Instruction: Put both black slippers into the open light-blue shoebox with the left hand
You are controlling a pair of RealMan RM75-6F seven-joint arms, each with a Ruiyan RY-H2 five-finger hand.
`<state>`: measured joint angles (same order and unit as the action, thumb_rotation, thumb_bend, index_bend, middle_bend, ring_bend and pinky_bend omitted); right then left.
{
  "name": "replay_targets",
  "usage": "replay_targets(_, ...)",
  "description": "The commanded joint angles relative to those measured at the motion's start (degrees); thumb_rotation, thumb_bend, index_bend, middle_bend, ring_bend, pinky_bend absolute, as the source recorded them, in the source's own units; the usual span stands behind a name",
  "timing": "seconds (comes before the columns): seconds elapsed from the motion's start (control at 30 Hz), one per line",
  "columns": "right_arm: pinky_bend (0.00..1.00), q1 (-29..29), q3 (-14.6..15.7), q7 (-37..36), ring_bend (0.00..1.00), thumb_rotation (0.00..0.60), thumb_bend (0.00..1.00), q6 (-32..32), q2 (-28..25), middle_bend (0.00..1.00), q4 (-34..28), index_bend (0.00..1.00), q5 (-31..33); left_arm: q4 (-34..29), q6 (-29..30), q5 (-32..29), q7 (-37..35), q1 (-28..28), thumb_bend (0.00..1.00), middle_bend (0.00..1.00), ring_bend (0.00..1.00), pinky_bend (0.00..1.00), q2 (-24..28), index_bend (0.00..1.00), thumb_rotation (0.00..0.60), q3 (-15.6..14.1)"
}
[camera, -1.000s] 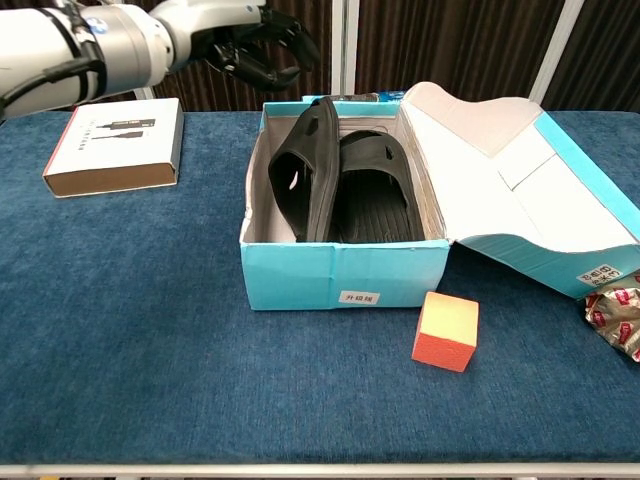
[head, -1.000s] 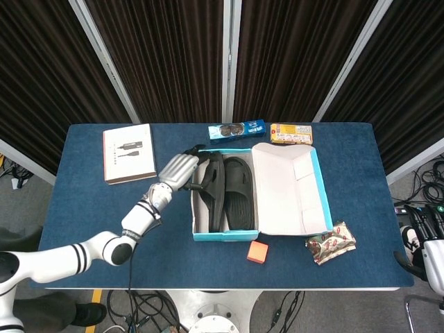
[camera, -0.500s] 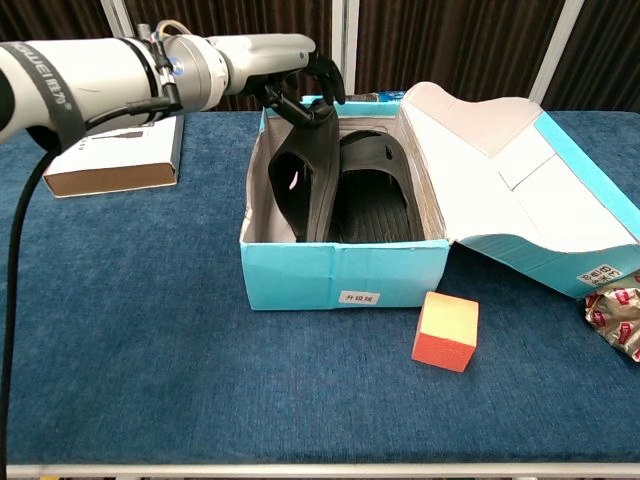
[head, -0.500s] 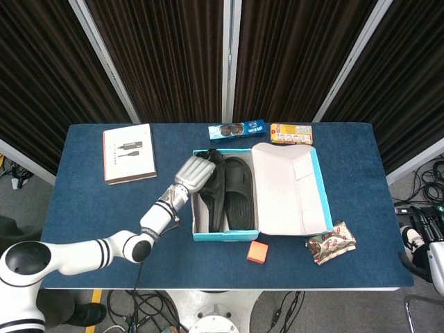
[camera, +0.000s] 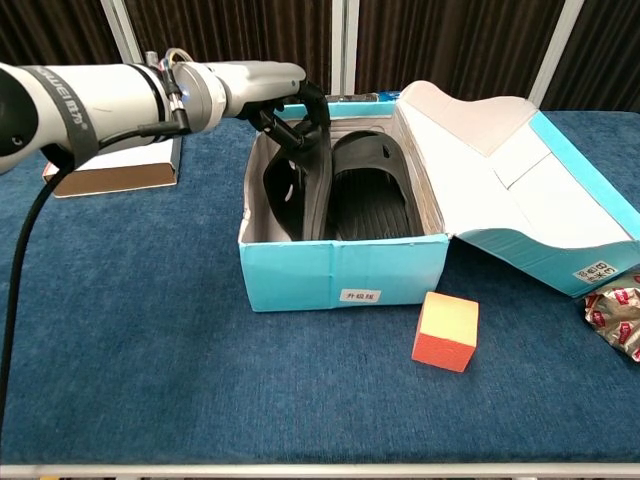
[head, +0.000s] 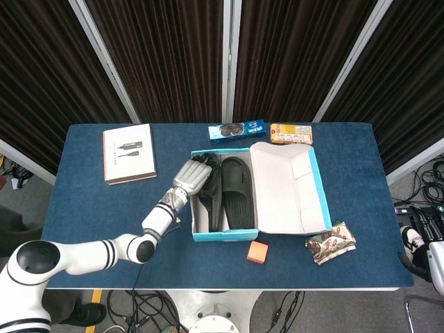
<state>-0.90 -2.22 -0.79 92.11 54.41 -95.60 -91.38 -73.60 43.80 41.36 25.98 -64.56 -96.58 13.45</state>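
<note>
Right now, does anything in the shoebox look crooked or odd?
Yes. The left slipper stands on its edge against the shoebox wall instead of lying flat like the right slipper. The left robot hand rests on it.

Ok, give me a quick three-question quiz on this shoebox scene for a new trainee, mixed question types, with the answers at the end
1. True or false: both black slippers lie flat on the floor of the light-blue shoebox.
2. Multiple choice: what is the left hand doing? A) hovering over the booklet B) touching the tilted slipper at the box's far left corner C) holding the orange block
3. Fill in: the box's lid is folded open toward the robot's ____ side.

Key:
1. False. The right slipper lies flat; the left one stands on edge against the box wall.
2. B
3. right
</note>
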Motion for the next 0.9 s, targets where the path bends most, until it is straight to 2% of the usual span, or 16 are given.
replay_targets(0.03, 0.13, -0.1, 0.0, 0.1, 0.04, 0.6, 0.1, 0.2, 0.0, 0.14, -0.1, 0.05, -0.1, 0.7, -0.3, -0.4, 0.1, -0.1, 0.47, 0.22, 0.06, 0.17, -0.6, 0.26, 0.385, -0.5)
replay_targets(0.13, 0.13, -0.3, 0.1, 0.3, 0.04, 0.6, 0.1, 0.5, -0.1, 0.14, -0.3, 0.05, -0.2, 0.5, 0.1, 0.0, -0.6, 0.2, 0.45, 0.22, 0.06, 0.17, -0.7, 0.26, 0.385, -0.5)
replay_targets(0.3, 0.13, -0.7, 0.2, 0.4, 0.04, 0.6, 0.1, 1.2, -0.2, 0.14, -0.5, 0.05, -0.5, -3.1, 4.6, 4.0, -7.3, 3.5, 0.45, 0.22, 0.06, 0.17, 1.7, 0.26, 0.385, 2.5)
replay_targets(0.43, 0.13, -0.8, 0.1, 0.0, 0.04, 0.6, 0.1, 1.6, -0.3, 0.14, -0.4, 0.05, -0.7, -7.3, 8.0, 8.1, -13.5, 7.4, 0.43, 0.22, 0.06, 0.17, 6.0, 0.26, 0.385, 4.2)
replay_targets(0.53, 0.13, -0.8, 0.2, -0.6, 0.04, 0.6, 0.1, 1.4, -0.3, 0.14, 0.1, 0.05, -0.7, -11.3, 10.7, 10.9, -18.2, 11.8, 0.4, 0.22, 0.06, 0.17, 10.9, 0.26, 0.392, 4.1)
replay_targets(0.57, 0.13, -0.8, 0.2, -0.9, 0.04, 0.6, 0.1, 1.2, -0.2, 0.14, 0.2, 0.05, -0.5, -12.6, 11.7, 11.4, -19.3, 13.3, 0.4, 0.22, 0.06, 0.17, 12.4, 0.26, 0.405, 3.9)
replay_targets(0.73, 0.13, -0.3, 0.4, -2.9, 0.04, 0.6, 0.1, -0.7, 0.3, 0.14, 1.8, 0.05, 0.6, -15.5, 20.3, 16.4, -23.4, 22.3, 0.39, 0.24, 0.06, 0.17, 18.1, 0.26, 0.587, 0.5)
replay_targets(0.8, 0.13, 0.2, 0.3, -3.8, 0.04, 0.6, 0.1, -1.8, 0.8, 0.14, 2.5, 0.05, 1.2, -14.9, 23.9, 19.0, -25.6, 26.0, 0.38, 0.24, 0.06, 0.17, 19.3, 0.26, 0.6, -1.4)
replay_targets(0.9, 0.13, 1.0, 0.3, -4.0, 0.03, 0.6, 0.1, -3.2, 1.5, 0.14, 3.3, 0.05, 1.1, -13.6, 28.5, 23.0, -27.8, 31.1, 0.25, 0.24, 0.06, 0.17, 20.8, 0.26, 0.6, -4.8)
